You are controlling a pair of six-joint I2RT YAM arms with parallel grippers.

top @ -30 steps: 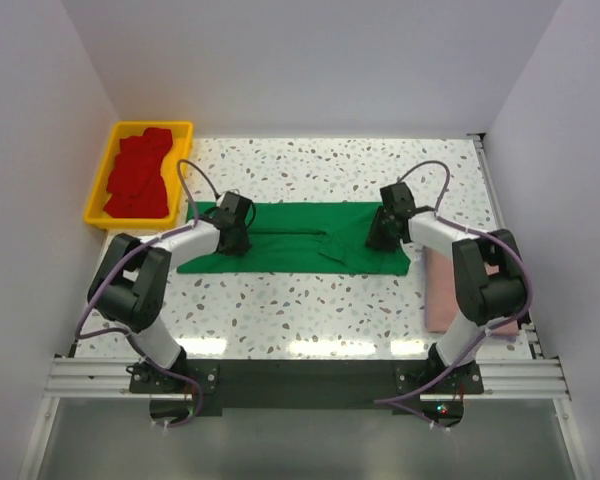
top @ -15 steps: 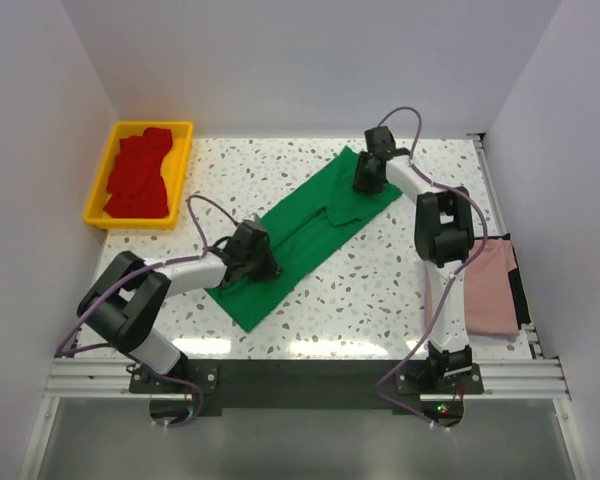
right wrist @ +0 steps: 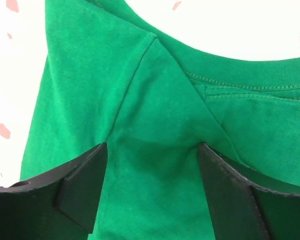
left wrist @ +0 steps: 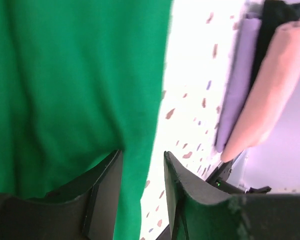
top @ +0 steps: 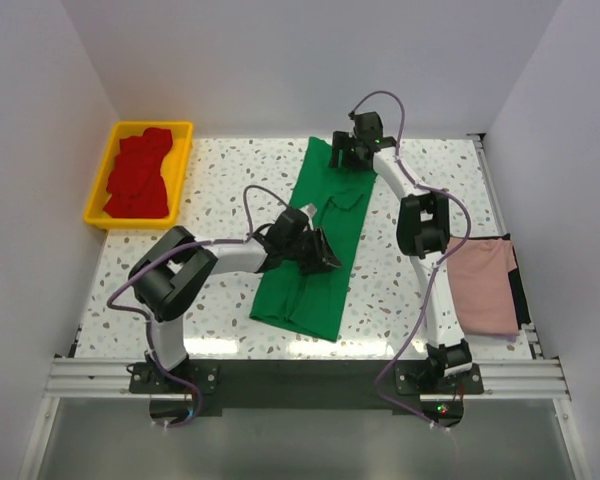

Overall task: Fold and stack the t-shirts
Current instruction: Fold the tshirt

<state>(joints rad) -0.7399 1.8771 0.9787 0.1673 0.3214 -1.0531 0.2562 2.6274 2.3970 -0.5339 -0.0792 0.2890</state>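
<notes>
Since a second ago both arms have swung the green t-shirt (top: 310, 195) round from lying crosswise on the table (top: 230, 180) to lying lengthwise, and both sets of jaws have opened.

Taking the yellow tray (top: 151, 126) as my marker, the green shirt now sits well to the right of it, a long narrow folded strip. It runs from about level with the tray's far rim down towards the arms' bases, well past the tray's near rim. The red t-shirts (top: 138, 175) are piled inside the tray.

At the shirt's far end, level with the tray's far rim, is the right gripper (top: 342, 152). Its wrist camera shows the fingers (right wrist: 82, 185) standing wide apart over the collar and shoulder seam, clamping nothing.

Lower than the tray's near rim, the left gripper (top: 325, 258) moves just above the middle of the shirt near its right edge. Its fingers (left wrist: 104, 185) are apart, with the cloth's edge lying beneath them and bare speckled tabletop showing beside it.

Farthest from the tray, at the table's opposite side, the pink t-shirt (top: 483, 288) lies draped at the edge.
</notes>
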